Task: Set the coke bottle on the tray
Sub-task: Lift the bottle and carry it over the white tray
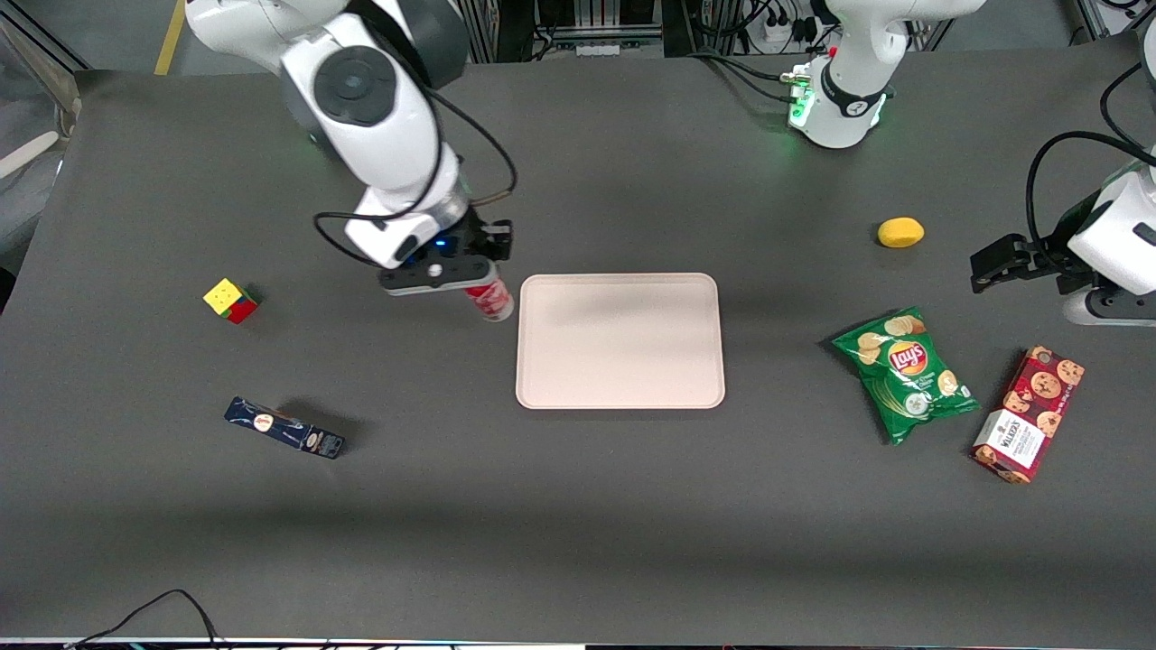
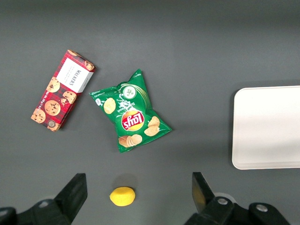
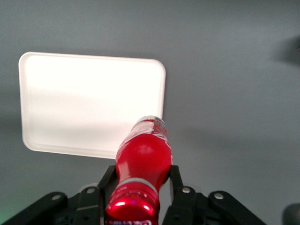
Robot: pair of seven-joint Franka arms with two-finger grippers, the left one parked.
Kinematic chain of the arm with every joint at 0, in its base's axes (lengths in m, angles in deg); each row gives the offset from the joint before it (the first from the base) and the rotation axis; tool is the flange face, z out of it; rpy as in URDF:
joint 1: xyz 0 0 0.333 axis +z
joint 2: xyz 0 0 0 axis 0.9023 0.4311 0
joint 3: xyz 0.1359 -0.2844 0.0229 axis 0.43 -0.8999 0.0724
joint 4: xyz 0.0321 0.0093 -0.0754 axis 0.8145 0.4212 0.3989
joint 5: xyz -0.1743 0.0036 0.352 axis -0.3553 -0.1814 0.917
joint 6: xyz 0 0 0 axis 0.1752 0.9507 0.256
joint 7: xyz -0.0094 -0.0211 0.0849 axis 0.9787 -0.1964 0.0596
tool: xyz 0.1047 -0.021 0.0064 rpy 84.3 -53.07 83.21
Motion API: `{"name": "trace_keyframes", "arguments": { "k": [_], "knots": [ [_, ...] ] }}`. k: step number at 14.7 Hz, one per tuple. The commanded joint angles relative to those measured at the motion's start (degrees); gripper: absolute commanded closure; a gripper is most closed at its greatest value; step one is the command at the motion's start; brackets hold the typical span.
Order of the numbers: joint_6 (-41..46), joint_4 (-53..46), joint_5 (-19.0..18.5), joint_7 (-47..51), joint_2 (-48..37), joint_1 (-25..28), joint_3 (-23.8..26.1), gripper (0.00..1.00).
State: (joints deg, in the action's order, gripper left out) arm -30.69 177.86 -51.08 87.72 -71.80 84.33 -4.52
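The dark grey table (image 1: 578, 506) runs past the edges of every view, so its full outline never shows. On it lies the large flat pale pinkish-beige plastic tray (image 1: 620, 341) with rounded corners and a low rim; the front view shows it whole, while the left wrist view (image 2: 269, 127) cuts one end off.

The right arm's gripper (image 1: 470, 287) hangs just beside the tray's corner at the working arm's end, over bare table. In the front view the wrist housing covers most of the fingers, and only the lower half of the small red coke bottle (image 1: 490, 299) pokes out beneath it, tilted with its clear base toward the tray. That base does not touch the table. In the right wrist view the jaws stand narrow, closed against the bottle (image 3: 143, 161) at its shoulder, one black finger (image 3: 177, 185) on either side; the red cap sits between them, partly cut off by the frame edge, and the white script is hard to make out.

Toward the parked arm's end lie a green crisp bag (image 1: 906, 372), a red cookie box (image 1: 1029, 414) and a small yellow lemon-like object (image 1: 900, 232). Toward the working arm's end sit a dark blue oblong packet (image 1: 284, 428) with unreadable print and a coloured puzzle cube (image 1: 230, 300).
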Motion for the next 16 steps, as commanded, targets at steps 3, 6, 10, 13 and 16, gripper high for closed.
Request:
{"name": "trace_keyframes", "arguments": {
  "k": [3,6,10,13,16],
  "knots": [
    [-8.29,-4.47,-10.59,9.81,13.97,0.88,5.03,1.0],
    [-12.61,-3.95,-11.56,9.98,17.23,0.97,4.94,1.0],
    [-13.5,-3.95,-13.93,9.98,20.14,1.14,4.94,1.0],
    [-13.93,-3.16,-13.94,9.98,20.66,1.23,4.94,1.0],
    [-15.08,-2.36,-14.03,9.98,21.28,1.23,4.94,1.0]
  ]
}}
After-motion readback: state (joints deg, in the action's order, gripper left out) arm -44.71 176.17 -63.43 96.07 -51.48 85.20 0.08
